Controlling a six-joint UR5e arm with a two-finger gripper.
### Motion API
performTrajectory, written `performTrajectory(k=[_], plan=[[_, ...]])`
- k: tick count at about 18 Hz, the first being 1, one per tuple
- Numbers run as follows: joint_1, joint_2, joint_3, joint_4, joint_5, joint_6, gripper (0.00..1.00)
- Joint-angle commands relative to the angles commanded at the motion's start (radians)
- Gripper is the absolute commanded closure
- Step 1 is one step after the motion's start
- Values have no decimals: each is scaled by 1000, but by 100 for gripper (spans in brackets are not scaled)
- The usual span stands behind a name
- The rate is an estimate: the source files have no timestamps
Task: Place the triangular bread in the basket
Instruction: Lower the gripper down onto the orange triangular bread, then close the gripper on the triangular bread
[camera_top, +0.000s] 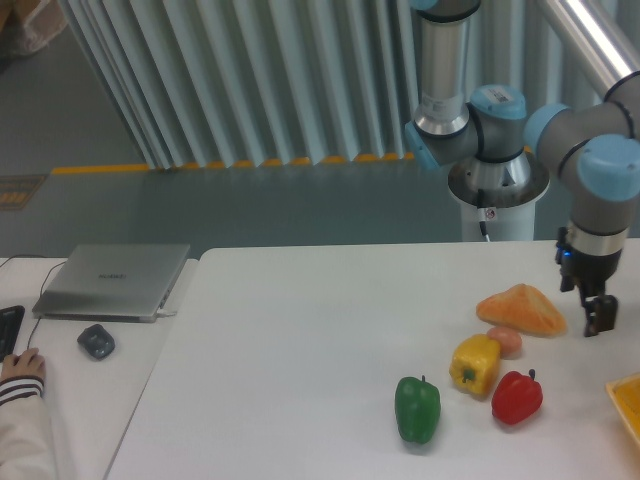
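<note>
while the triangular bread lies on the white table near its right side, the gripper hangs just to the right of it, apart from the loaf (its fingers are too dark and small to tell whether they stand spread or closed). an egg sits just below the bread, beside a yellow pepper, with a red pepper and a green pepper nearer the front. the basket shows only as a corner at the right edge.

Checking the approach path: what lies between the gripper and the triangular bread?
Only bare table separates the gripper from the triangular bread in the fixed camera view.
</note>
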Motion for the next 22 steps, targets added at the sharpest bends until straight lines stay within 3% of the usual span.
performTrajectory(k=[7, 16, 20, 22], plan=[[-12, -3, -64, -6, 37, 3, 0], [-26, -48, -60, -5, 71, 3, 4], [-31, -49, -52, -5, 72, 6, 31], [-28, -49, -49, -6, 77, 9, 51]])
